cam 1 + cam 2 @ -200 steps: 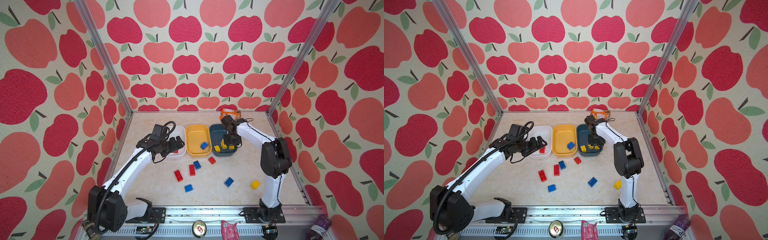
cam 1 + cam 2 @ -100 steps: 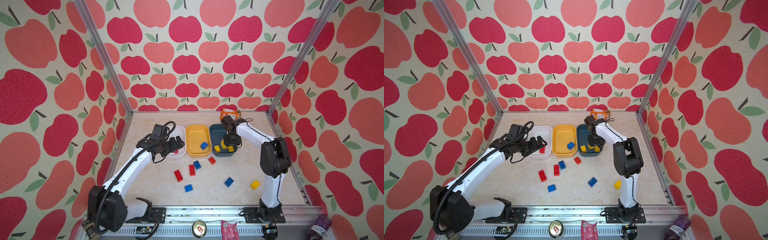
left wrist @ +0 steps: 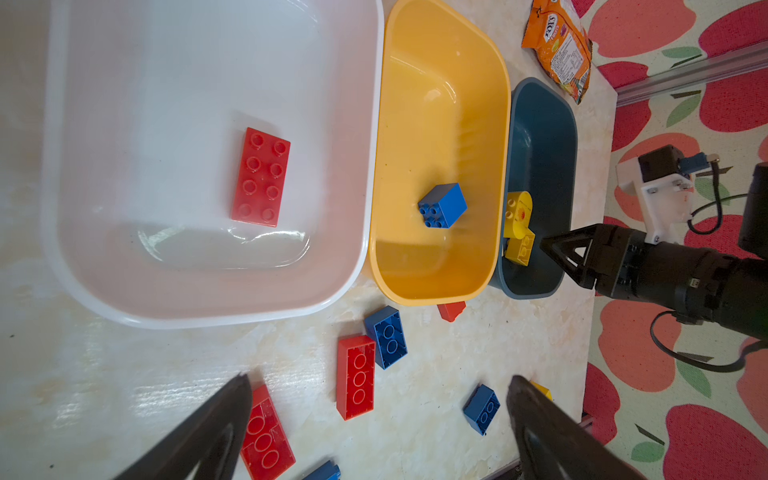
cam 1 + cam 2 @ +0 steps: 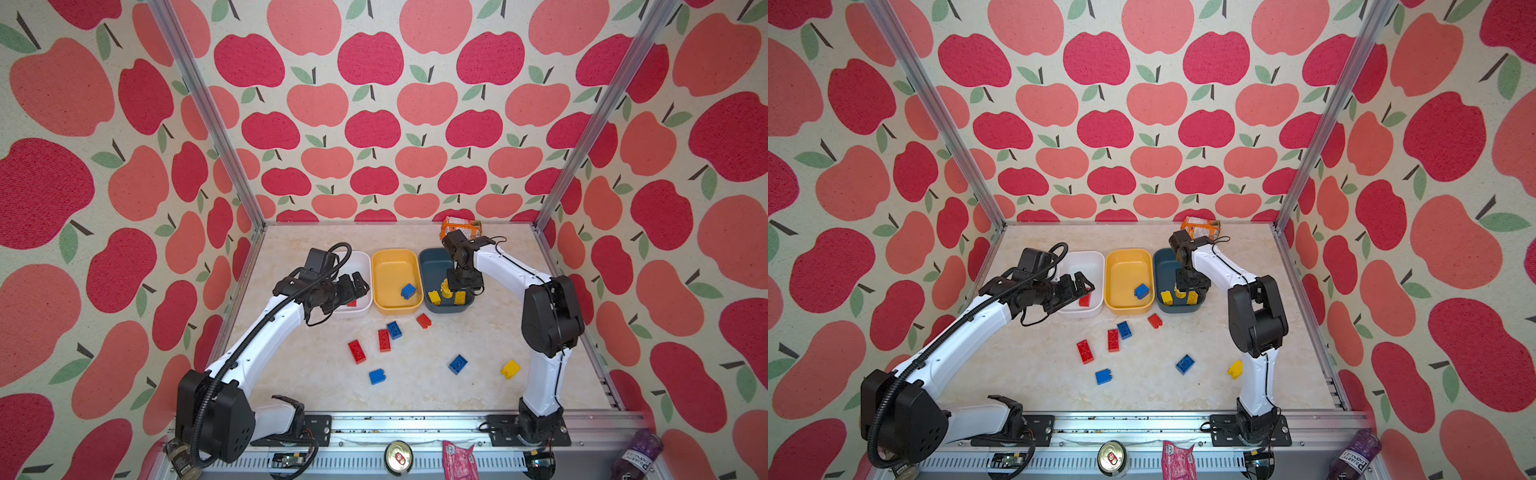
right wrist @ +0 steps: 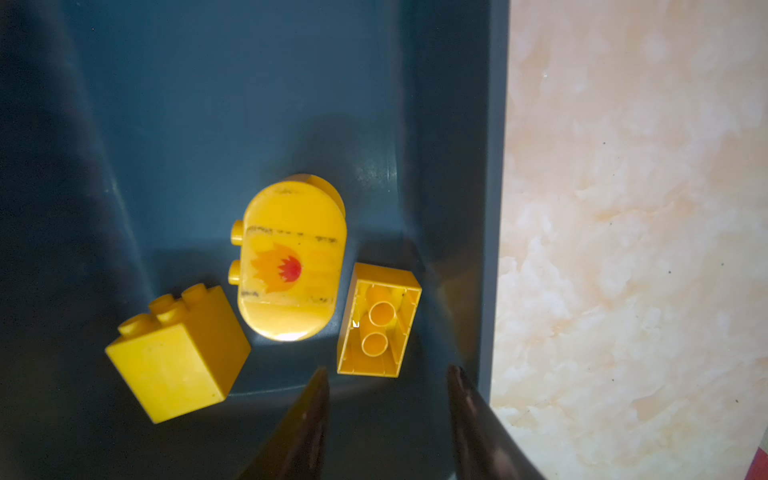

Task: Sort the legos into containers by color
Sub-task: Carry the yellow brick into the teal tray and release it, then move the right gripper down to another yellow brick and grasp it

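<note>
- Your left gripper (image 4: pixel 360 284) gapes wide, empty, over the white tub (image 4: pixel 365 258) left of centre
- Your right gripper (image 5: pixel 387 369), half-open and empty, hovers above three yellow bricks (image 5: pixel 291 257) in the dark tub (image 4: pixel 432 262)
- Seven loose legos (image 4: pixel 384 340) lie lower centre

Right tool (image 5: pixel 386 370) jaws spread wider over dark tub (image 5: pixel 208 104).

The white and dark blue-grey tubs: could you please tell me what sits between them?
The yellow tub, holding one blue brick, in both top views.

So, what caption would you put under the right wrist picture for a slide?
Empty jaws, apart, over three yellow legos lying in the dark blue-grey tub.
</note>
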`<state>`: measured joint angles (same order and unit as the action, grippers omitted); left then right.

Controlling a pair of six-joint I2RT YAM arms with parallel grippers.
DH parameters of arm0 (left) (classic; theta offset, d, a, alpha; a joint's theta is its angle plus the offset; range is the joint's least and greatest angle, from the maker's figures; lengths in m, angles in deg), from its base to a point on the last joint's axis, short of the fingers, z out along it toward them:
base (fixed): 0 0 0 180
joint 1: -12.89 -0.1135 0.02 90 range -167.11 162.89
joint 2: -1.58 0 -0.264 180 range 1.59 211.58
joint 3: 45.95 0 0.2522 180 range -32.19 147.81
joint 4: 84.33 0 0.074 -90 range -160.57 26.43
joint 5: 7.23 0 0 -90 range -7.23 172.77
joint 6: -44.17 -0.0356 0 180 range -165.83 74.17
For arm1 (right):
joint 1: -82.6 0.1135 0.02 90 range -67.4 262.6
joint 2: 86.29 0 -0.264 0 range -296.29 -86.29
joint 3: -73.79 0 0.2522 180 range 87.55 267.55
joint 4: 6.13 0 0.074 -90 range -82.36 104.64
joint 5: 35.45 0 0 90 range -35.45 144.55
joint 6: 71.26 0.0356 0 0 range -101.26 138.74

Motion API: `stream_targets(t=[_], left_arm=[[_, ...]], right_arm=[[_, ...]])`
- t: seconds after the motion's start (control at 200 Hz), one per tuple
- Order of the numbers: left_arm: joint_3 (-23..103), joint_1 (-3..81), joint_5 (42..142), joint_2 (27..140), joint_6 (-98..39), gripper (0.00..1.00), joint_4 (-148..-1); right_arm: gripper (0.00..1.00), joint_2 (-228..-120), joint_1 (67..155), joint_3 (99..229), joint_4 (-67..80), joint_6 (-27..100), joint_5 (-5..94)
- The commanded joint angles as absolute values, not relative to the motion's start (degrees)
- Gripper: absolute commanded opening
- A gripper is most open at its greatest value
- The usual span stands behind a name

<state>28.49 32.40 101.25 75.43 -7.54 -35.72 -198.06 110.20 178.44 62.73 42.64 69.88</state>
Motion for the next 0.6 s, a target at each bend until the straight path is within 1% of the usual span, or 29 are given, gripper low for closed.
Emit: stream_targets(t=[0.0,0.43,0.59], left_arm=[[30.1,32.1,101.3,76.6,-7.0,0.98,-36.2],[31.2,32.1,102.7,78.8,-7.4,0.99,-37.7],[31.4,32.1,103.3,79.7,-7.5,0.99,-38.1]], right_arm=[[0.52,-192.7,109.7,176.6,64.7,44.5,68.7],[0.7,-174.4,106.9,156.9,64.2,52.6,62.5],[0.74,-167.1,104.7,148.3,64.2,56.1,59.8]])
